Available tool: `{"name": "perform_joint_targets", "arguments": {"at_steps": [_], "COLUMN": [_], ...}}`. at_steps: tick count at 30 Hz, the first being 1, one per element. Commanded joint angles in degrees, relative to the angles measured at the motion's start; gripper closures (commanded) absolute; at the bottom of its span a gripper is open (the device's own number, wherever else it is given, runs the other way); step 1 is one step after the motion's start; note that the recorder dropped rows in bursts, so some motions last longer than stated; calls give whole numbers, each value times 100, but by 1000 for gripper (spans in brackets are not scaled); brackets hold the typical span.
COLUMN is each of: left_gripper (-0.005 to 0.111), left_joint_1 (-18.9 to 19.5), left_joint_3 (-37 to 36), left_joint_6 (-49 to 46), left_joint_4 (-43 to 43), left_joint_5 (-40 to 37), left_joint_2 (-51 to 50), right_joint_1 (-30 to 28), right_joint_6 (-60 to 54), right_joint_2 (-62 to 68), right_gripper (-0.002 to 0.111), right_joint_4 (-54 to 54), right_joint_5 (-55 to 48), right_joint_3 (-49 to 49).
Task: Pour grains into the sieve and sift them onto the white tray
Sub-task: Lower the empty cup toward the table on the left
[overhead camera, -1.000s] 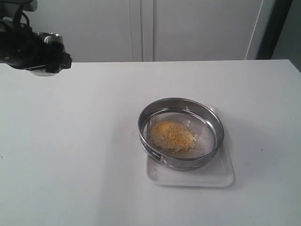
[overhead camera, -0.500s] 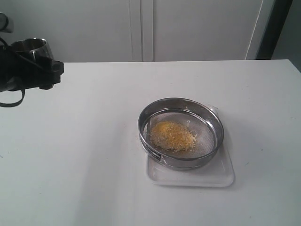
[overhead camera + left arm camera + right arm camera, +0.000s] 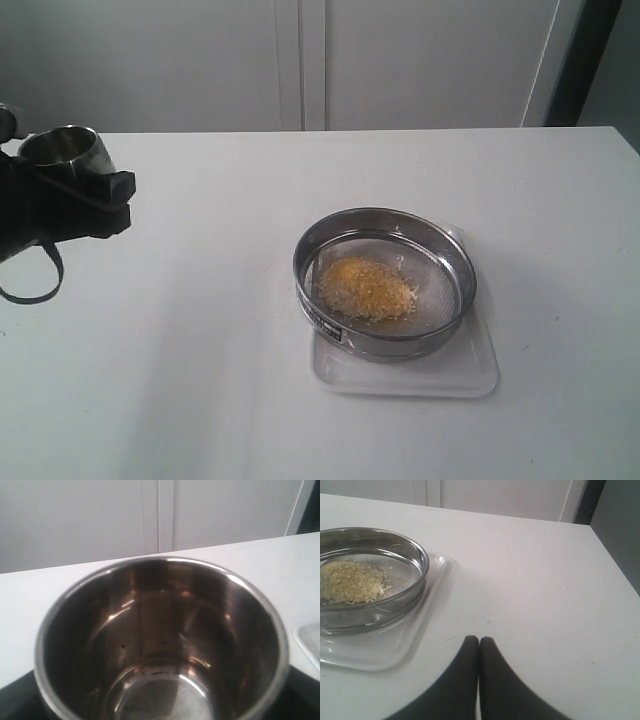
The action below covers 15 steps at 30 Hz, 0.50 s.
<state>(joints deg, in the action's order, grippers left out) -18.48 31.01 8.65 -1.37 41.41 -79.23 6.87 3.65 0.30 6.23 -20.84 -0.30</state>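
One heap of grains (image 3: 366,288), yellow mixed with paler bits, lies on the mesh (image 3: 436,288) of the sieve (image 3: 392,348), toward the side with the small dark label (image 3: 326,324), while the rest of the mesh shows bare. The sieve stands upright inside the white tray (image 3: 472,376), whose low rim shows in front and to one side, and we take the stacking to mean that whatever drops through the mesh lands on the tray and not on the desk (image 3: 200,380). We cannot tell whether any grains have passed through, since the sieve's wall hides the tray beneath. Well apart, at the left edge of the exterior view, the left tool (image 3: 88,190) is closed round a steel cup (image 3: 62,148) held mouth upward above the desk; the left wrist view looks straight into it and we find it empty. We judge the pouring done and the cup held off to one side so the sieve stands free. The right tool (image 3: 479,652) is fully closed, its two halves touching with nothing between them, near the tray and outside the exterior view. We judge sifting the step left; it calls for a grip on the sieve's wall and a gentle shake, lest grains leap the tray's low rim.
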Motion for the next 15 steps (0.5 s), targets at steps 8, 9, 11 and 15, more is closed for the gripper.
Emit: {"name": "perform_joint_targets", "arguments": {"at_steps": [8, 9, 11, 15], "left_gripper": [107, 107, 107, 107], "left_joint_1": [13, 13, 13, 13], "left_joint_3": [484, 592, 817, 1189], "left_joint_6": [58, 58, 58, 58], "left_joint_4": [10, 10, 10, 10], "left_joint_5": [914, 947, 971, 990], "left_joint_2": [-1437, -1572, -1839, -2304], "right_joint_1": [6, 6, 6, 6], "right_joint_6": [8, 8, 8, 8], "right_joint_2": [-30, -30, -30, -30], "right_gripper": [108, 108, 108, 108], "right_joint_4": [-19, -19, -19, -19], "right_joint_5": [79, 79, 79, 79], "right_joint_3": [30, 30, 30, 30]}}
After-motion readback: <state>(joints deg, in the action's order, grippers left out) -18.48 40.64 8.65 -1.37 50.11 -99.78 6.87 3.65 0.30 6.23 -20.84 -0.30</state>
